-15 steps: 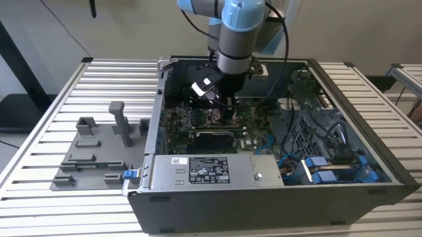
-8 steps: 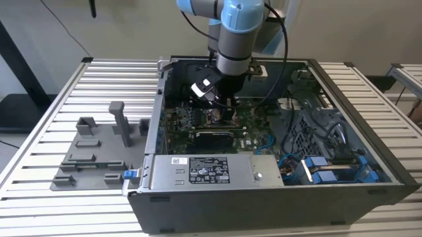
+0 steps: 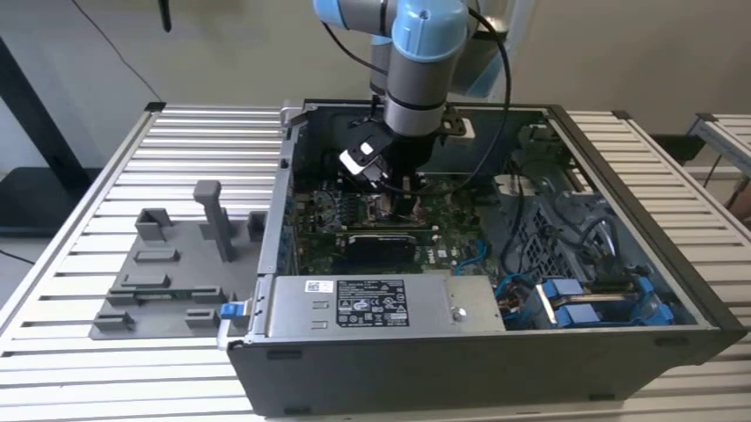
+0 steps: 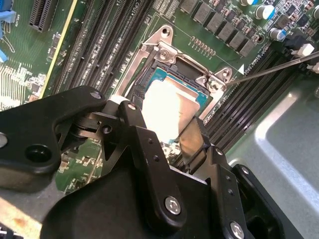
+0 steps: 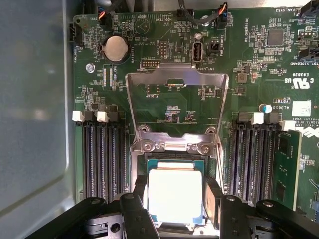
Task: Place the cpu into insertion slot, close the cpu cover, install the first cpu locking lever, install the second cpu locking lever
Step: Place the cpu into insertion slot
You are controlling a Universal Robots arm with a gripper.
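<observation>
Cpu (image 5: 174,199) down in the socket (image 5: 174,145), cover (image 5: 177,74) open.
On the slatted bench (image 3: 200,149) sits the open case (image 3: 470,352), and the arm (image 3: 417,61) reaches down into it. The cover lies flipped back off the socket; the hand (image 5: 176,191) pinches the cpu by two opposite edges.

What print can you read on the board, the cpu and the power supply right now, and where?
Motherboard, white lettering: "BATTERY" by the coin cell, "E93839" by the UL mark; much of the rest too small to read.
White sticker on the board's edge: illegible.
cpu top: washed out by glare, no marking readable.
Power supply, white label: print too fine to read.
Little else can be quoted with confidence.
</observation>
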